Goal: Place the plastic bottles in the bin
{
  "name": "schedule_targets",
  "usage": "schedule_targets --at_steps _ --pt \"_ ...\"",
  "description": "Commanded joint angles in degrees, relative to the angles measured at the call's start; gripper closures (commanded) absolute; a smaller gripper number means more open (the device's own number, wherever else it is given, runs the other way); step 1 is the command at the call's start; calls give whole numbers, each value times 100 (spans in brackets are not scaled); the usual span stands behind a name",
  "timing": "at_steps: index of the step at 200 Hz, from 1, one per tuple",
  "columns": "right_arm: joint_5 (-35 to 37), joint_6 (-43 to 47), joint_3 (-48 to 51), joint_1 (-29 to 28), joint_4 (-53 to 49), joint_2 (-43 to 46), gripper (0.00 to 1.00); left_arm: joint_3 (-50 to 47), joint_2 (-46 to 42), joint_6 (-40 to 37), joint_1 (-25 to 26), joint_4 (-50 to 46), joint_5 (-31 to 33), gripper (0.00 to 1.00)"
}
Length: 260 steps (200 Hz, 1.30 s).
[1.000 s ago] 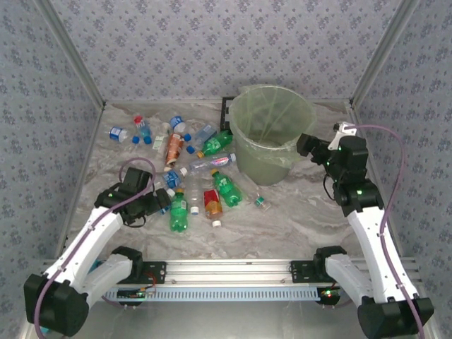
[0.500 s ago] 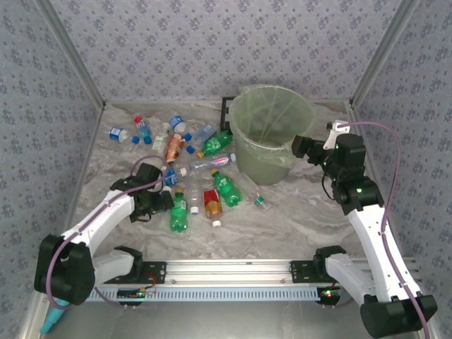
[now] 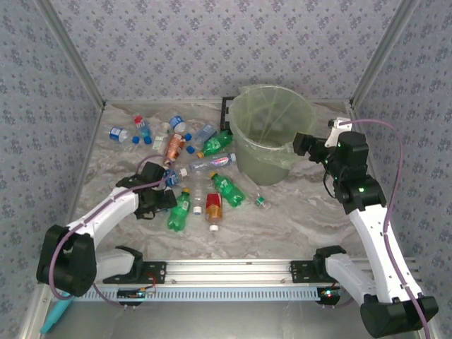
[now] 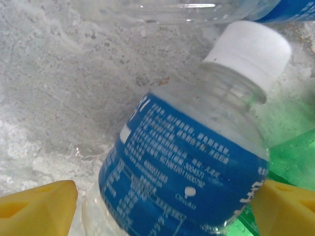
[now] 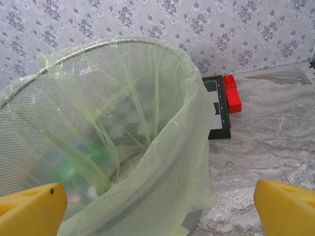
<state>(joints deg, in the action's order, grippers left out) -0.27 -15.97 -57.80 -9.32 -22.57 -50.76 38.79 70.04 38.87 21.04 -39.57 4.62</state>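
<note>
On the left half of the marbled table, the plastic bottles lay scattered on their sides, clear and green, with blue, red and orange labels. At the near edge of that scatter the left gripper was down low beside a green bottle. Its wrist camera showed the left gripper with yellow fingers spread wide, one on each side of a clear bottle with a blue label and a white cap. That bottle lay on the table between the fingers; whether they touched it could not be told.

Right of the scatter, toward the far side, stood the bin, lined with a light-green bag. The right gripper hung at the bin's right rim. From its wrist, the right gripper was spread wide and held nothing, facing the bin. Beyond the bin lay a small black rack with a red block beside it.
</note>
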Motion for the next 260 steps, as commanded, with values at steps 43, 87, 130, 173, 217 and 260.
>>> schedule_targets --at_steps 43,87,130,173,217,260 --pt "-26 42 -214 -37 -99 -13 1 -180 532 -178 223 -111 81 15" --pt "-31 32 -214 -35 -151 55 1 -180 527 -174 291 -138 190 23" --pt "-26 37 -206 -35 -214 111 1 -117 356 -133 296 -299 321 34" --pt "-7 17 -214 -35 -254 198 1 105 -100 6 311 -707 423 35" --pt "-19 -38 -291 -42 -227 180 1 804 -554 -64 314 -1301 467 35" --pt "-33 -70 -403 -36 -244 162 1 1775 -764 -8 322 -1518 142 35"
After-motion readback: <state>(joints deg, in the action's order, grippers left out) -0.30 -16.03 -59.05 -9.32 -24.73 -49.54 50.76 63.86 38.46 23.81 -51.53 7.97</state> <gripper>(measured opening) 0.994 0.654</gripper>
